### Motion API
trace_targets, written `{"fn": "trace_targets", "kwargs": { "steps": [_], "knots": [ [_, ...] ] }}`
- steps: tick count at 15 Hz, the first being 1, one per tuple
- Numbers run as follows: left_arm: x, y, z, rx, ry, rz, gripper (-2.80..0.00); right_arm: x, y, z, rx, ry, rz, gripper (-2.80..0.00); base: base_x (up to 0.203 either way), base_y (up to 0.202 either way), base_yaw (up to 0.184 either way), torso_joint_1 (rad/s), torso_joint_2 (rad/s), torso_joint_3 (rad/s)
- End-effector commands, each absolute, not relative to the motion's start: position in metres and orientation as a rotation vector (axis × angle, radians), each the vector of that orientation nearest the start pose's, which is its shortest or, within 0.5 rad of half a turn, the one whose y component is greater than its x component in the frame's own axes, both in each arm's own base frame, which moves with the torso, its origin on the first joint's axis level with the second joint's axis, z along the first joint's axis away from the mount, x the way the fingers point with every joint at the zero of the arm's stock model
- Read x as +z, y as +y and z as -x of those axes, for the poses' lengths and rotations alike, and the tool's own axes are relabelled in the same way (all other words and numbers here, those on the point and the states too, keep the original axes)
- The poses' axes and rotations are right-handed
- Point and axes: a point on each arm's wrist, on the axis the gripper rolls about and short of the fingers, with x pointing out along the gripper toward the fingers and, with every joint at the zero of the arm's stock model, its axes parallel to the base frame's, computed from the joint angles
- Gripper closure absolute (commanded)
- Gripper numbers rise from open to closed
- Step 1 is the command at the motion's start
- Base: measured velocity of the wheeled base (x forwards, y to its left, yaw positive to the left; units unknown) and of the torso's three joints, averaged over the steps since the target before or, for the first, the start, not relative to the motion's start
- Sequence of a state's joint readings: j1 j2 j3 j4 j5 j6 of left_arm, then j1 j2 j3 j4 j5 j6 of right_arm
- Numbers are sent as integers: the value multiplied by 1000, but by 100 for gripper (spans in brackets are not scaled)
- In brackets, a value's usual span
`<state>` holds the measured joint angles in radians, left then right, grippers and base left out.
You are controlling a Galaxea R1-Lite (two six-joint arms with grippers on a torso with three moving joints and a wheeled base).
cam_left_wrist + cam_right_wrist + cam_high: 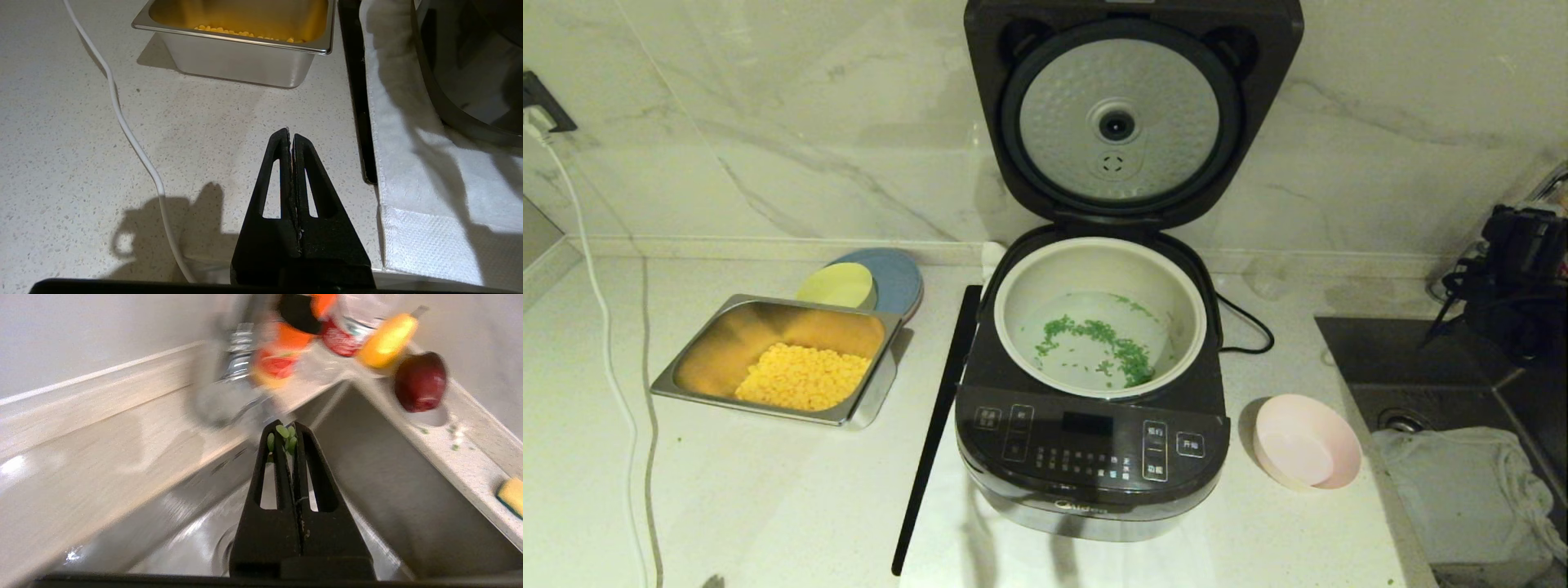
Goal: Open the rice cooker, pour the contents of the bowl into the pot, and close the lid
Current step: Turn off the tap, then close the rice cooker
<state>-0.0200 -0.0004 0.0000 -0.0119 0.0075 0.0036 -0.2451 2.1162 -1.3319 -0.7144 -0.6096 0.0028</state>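
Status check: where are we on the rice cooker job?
Done: lid is up, green bits are in the pot, and the pink bowl sits empty beside the cooker. In hand: nothing; left gripper and right gripper are shut, away from it. Left: close the lid.

**Cut off, smeared, or covered**

The lid (1131,114) is running off the head view's top edge. The steel tray (245,45) and the rice cooker (470,69) are being cropped in the left wrist view. Beyond the right gripper (288,430), bottles (294,339) beside the sink are smearing into blur. A yellow sponge (510,496) is being clipped at the frame's edge.
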Motion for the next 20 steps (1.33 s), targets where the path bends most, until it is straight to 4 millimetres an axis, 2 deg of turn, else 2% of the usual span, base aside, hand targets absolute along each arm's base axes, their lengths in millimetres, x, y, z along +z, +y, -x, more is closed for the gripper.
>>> {"fn": "trace_targets", "kwargs": {
  "steps": [1,2,4,5,8,10,11,12,14,17,20],
  "knots": [
    [74,1,22,-12,-5,-3,0,238,-85,-367,-753,-9,-16,0,0,0,0,0,0,0],
    [74,1,22,-12,-5,-3,0,254,-72,-351,-693,-1,-37,0,0,0,0,0,0,0],
    [74,1,22,-12,-5,-3,0,276,-48,-322,-554,135,-91,0,0,0,0,0,0,0],
    [74,1,22,-12,-5,-5,0,294,-40,-315,-496,151,-141,0,0,0,0,0,0,0],
    [74,1,22,-12,-5,-4,0,364,-23,-296,-319,143,-309,0,0,0,0,0,0,0],
    [74,1,22,-12,-5,-3,0,392,-14,-285,-140,171,-431,0,0,0,0,0,0,0],
    [74,1,22,-12,-5,-5,0,395,-9,-286,-22,199,-488,0,0,0,0,0,0,0],
    [74,1,22,-12,-5,-3,0,389,-4,-293,83,260,-540,0,0,0,0,0,0,0],
    [74,1,22,-12,-5,-3,0,383,0,-301,198,297,-620,0,0,0,0,0,0,0],
    [74,1,22,-12,-5,-3,0,390,6,-302,388,307,-728,0,0,0,0,0,0,0],
    [74,1,22,-12,-5,-3,0,399,14,-304,532,269,-761,0,0,0,0,0,0,0]
  ]
}}
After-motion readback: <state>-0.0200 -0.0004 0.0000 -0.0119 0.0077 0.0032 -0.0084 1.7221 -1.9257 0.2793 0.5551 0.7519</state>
